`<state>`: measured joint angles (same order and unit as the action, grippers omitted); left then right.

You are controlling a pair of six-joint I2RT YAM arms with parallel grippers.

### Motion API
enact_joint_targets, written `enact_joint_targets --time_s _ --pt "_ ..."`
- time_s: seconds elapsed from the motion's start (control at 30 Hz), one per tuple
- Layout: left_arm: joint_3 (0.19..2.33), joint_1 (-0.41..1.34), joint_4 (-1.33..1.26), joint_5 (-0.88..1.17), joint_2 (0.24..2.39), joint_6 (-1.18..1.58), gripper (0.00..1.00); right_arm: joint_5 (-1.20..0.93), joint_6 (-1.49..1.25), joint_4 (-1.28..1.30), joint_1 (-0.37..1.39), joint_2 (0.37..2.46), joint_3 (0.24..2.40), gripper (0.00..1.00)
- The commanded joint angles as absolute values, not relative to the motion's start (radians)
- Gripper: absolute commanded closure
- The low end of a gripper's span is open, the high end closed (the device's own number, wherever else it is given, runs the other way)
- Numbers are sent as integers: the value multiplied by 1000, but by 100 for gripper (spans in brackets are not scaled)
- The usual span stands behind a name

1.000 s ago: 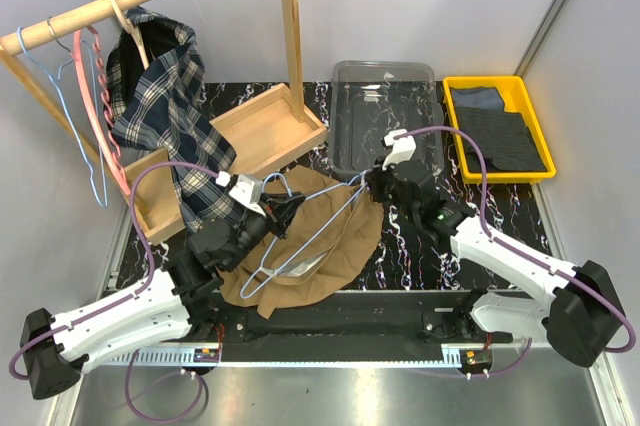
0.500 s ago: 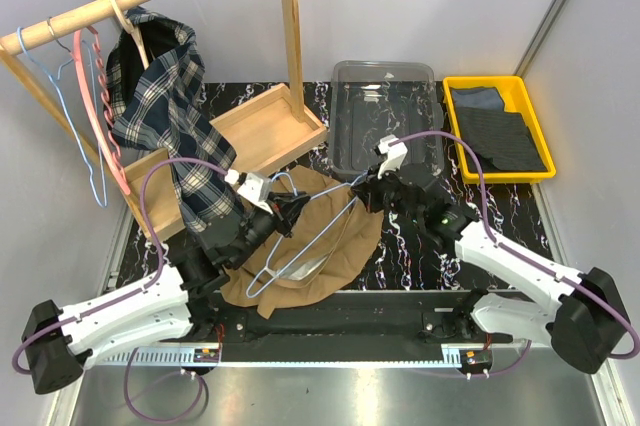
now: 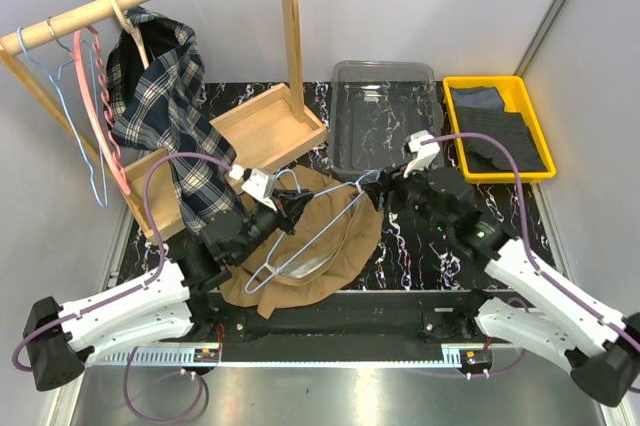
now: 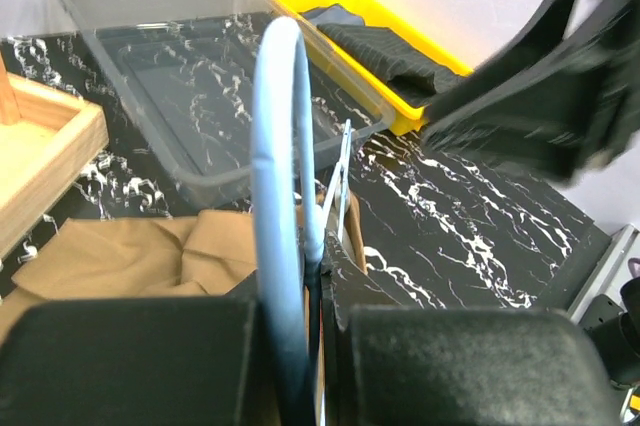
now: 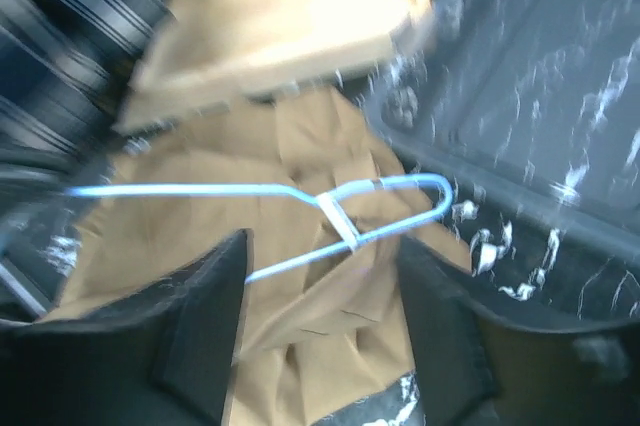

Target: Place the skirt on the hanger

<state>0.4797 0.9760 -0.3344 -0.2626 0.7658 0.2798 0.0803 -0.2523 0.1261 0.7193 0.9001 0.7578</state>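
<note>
Right gripper (image 5: 325, 251) had just let go of the hanger (image 5: 200, 189) end and was just backing off right, jaws still opening and empty. Left gripper (image 3: 290, 206) stayed clamped on the hook. So I judged the hanger was held one-handed, in the air above the skirt (image 3: 340, 246). The skirt was still flat on the table (image 3: 410, 246) between the arms, not hung yet, and the right arm was free to go for cloth. Count: one skirt; four hangers (this one, plus blue rail hanger (image 3: 21, 43), pink hanger (image 3: 100, 111), wooden hanger (image 3: 125, 21)); one plaid shirt (image 3: 160, 96); one rack (image 3: 270, 131); one clear tub (image 3: 383, 64); one yellow tray (image 3: 453, 131)
</note>
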Motion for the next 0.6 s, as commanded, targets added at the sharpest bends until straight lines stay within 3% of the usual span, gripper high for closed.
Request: enact_joint_targets --time_s 0.0,0.2,0.43,0.57 --pt "639 979 -270 -151 778 198 100 3 -158 196 721 854 931 22" --pt "836 979 -5 69 805 112 100 -461 -23 325 721 951 1072 14" --pt "951 979 285 242 715 25 100 -741 69 420 719 922 1100 9" --pt "954 979 314 274 641 17 100 -903 78 489 721 963 1126 6"
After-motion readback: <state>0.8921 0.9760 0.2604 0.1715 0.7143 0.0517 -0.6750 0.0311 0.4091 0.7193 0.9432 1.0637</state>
